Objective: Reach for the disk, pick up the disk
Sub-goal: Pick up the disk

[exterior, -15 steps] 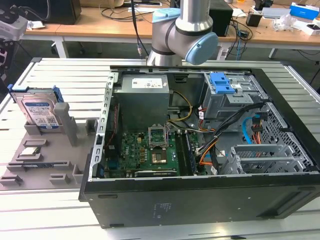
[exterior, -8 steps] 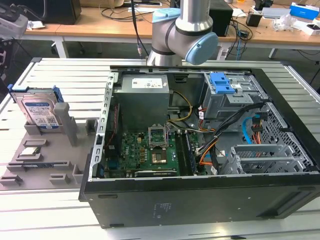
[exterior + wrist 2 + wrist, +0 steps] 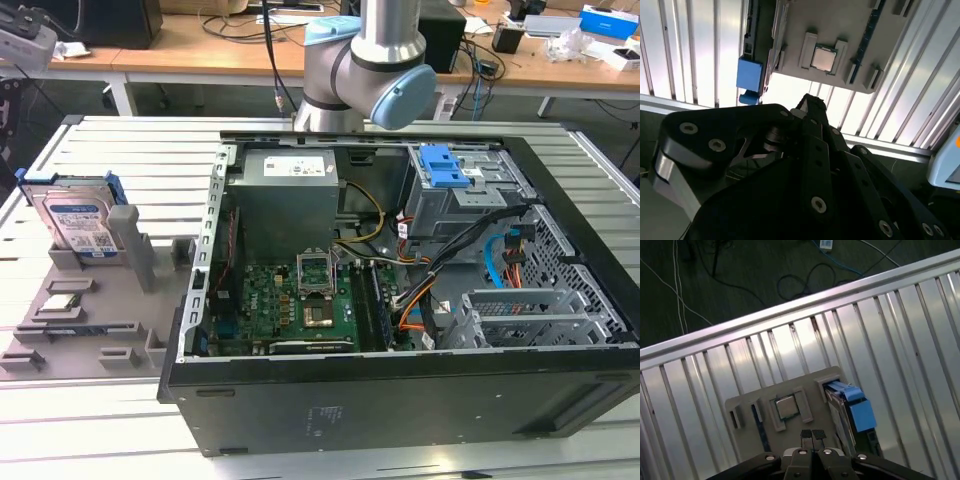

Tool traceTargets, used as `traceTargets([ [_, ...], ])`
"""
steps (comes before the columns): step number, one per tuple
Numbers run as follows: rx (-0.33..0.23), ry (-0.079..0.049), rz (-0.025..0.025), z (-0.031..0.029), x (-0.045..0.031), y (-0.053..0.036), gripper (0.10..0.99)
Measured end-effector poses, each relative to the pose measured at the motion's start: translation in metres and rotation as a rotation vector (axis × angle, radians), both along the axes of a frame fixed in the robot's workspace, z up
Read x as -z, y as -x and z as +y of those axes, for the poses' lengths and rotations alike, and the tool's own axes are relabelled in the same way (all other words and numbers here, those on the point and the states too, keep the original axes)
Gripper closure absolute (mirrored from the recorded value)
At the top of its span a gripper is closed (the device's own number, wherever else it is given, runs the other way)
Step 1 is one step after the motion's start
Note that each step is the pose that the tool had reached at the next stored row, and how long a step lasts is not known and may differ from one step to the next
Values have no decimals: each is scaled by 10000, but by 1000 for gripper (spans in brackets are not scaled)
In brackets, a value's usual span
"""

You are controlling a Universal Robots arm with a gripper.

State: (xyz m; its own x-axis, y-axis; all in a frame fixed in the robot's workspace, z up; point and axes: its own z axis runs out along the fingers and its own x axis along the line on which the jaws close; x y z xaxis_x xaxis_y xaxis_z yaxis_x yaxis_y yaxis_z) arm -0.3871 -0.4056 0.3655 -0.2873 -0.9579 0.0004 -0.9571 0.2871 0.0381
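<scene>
While the black hand (image 3: 812, 436) hangs apart from everything with its two fingertips pressed together and nothing between them, the flat silver hard-drive disk with the blue-and-white label and blue plastic rails (image 3: 78, 222) stands on edge in a slot of the grey plastic fixture plate (image 3: 100, 300), on the ribbed aluminium surface (image 3: 90, 150) to the exterior view's left of the open black computer case (image 3: 400, 400). In the first wrist view the fingertips line up over the plate between the small square silver processor chip (image 3: 786, 406) and the disk, whose thin upper edge and blue rail face the camera. The labelled face looks toward the exterior camera. The long axis seems to rise out of the slot, leaning slightly back, though the slot hides the lower end. The main risk, as I judge it, is fingertips this tightly pressed together striking that upper edge instead of straddling it. A grip on the plastic rail alone could slip, and a skewed pull could bind the disk in its slot and drag the plate.
</scene>
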Motion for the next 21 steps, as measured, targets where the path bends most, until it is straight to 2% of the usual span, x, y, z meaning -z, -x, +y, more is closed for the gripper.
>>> traceTargets([
  [13, -1821, 0, 1, 0, 0, 0, 980],
  [21, -1893, 0, 1, 0, -1, 0, 973],
])
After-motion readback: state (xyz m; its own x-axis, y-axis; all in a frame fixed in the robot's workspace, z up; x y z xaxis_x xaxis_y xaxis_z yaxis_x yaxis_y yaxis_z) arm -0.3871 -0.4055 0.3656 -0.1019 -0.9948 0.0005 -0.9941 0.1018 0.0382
